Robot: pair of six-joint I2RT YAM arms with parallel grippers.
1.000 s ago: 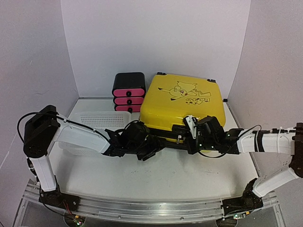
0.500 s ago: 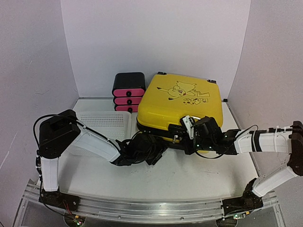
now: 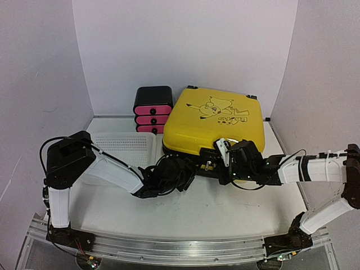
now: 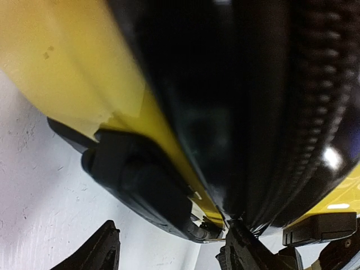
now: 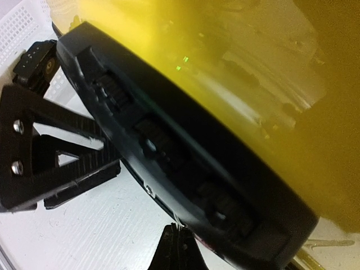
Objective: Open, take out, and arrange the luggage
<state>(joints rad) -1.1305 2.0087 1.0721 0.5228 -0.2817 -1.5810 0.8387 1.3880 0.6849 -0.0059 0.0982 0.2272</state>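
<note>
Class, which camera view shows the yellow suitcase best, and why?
Top external view: it shows the whole suitcase and lid drawing. The left wrist view gives only a blurred close-up of shell and zipper band; the right wrist view, a black edge piece.

Top view: bright, even, diffuse light from above; white walls slightly washed; soft faint shadows under arms on worktop; sharp throughout.
Left wrist view: luggage too close, yellow shell blurred upper left; small glare spot at right edge.
Right wrist view: yellow shell hazy, defocused upper right; green reflection speck near top centre.
</note>
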